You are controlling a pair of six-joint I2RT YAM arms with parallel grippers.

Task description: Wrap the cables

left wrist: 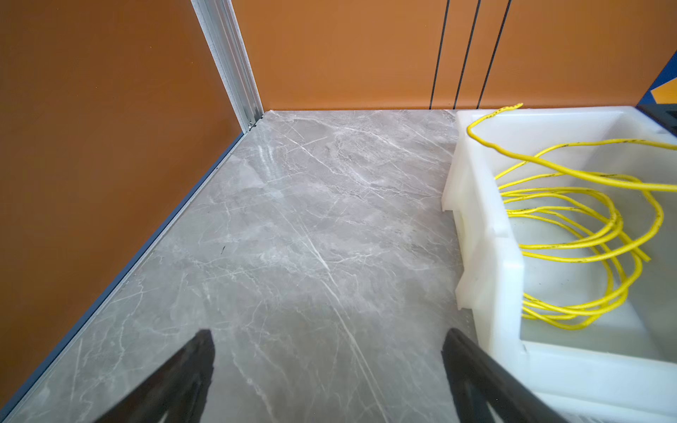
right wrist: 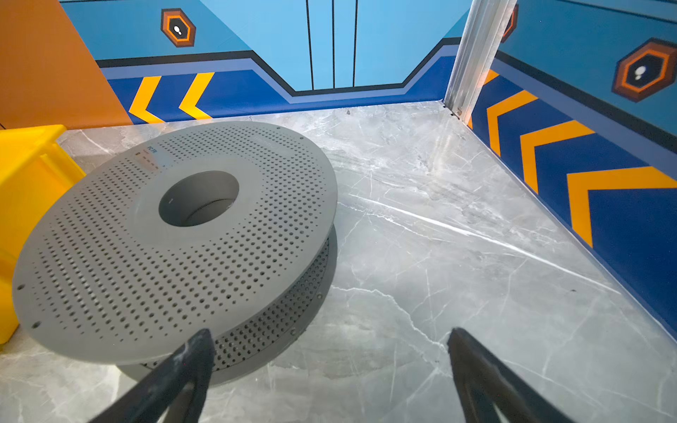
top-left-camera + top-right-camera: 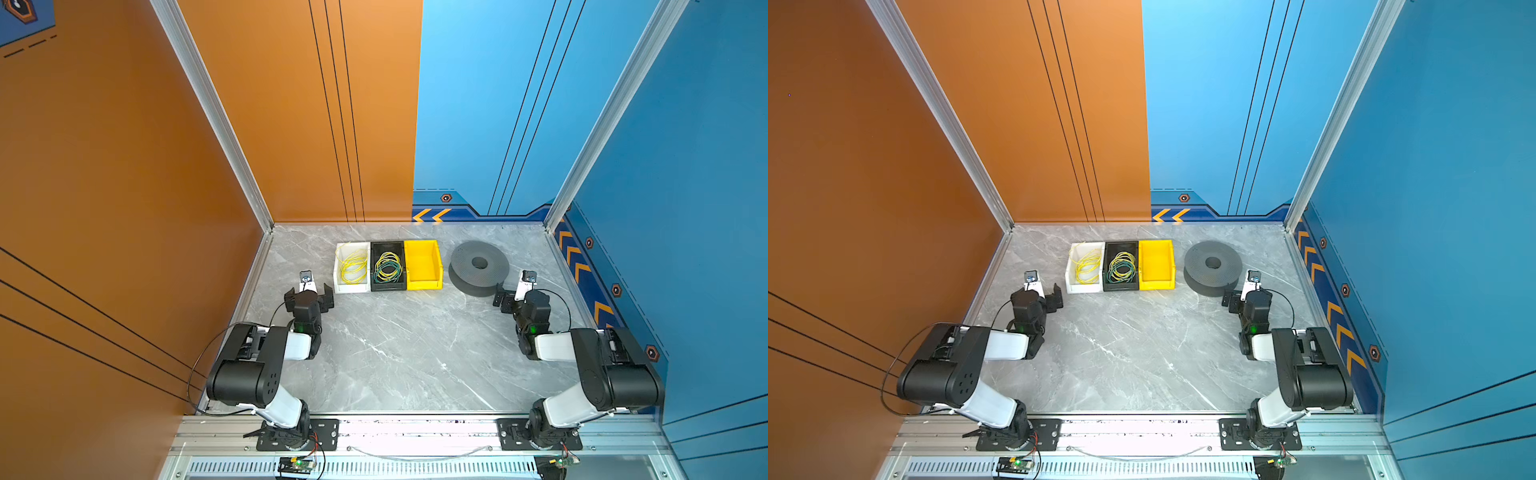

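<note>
The teal-green wire is lying coiled inside the black bin, looped together with some yellow wire. In both top views this bin is standing in the middle of a row of three at the far side of the counter, with a white bin touching it on the left and a yellow bin touching it on the right. The white bin is holding a loose coil of yellow wire.

The left tool is hanging above the counter with its fingers spread wide and nothing between them. It is sitting just beside the white bin's near left corner, so the white bin is standing between it and the teal-green wire.

The right tool is likewise spread wide and gripping nothing. It is hovering near the near right edge of the grey spool, which is lying flat on the counter. The spool and the yellow bin are separating this tool from the wire, well apart.
</note>
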